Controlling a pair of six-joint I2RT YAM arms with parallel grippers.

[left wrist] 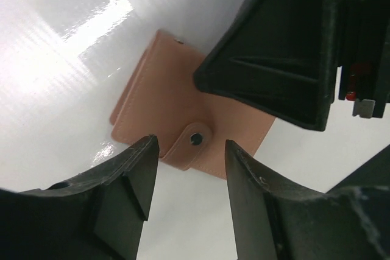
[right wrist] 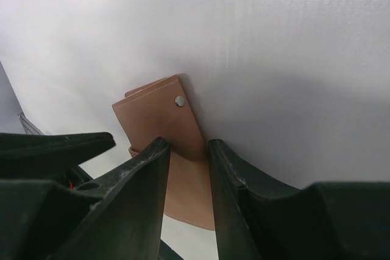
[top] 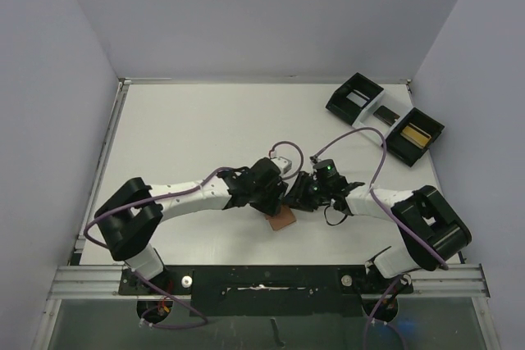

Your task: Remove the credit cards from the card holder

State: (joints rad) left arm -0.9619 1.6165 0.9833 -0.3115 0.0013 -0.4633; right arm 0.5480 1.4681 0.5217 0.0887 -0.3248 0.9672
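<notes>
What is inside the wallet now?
The wallet is folded shut: only its tan outside and snap tab show. Its inside is covered.

The leather card holder (left wrist: 164, 105) looks matt, the white table (left wrist: 55, 95) glossy

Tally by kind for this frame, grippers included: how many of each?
card holder: 1
tray: 1
credit cards: 3 (silver-grey card, black card, gold card)
grippers: 2 (left gripper, right gripper)
Total: 7
</notes>
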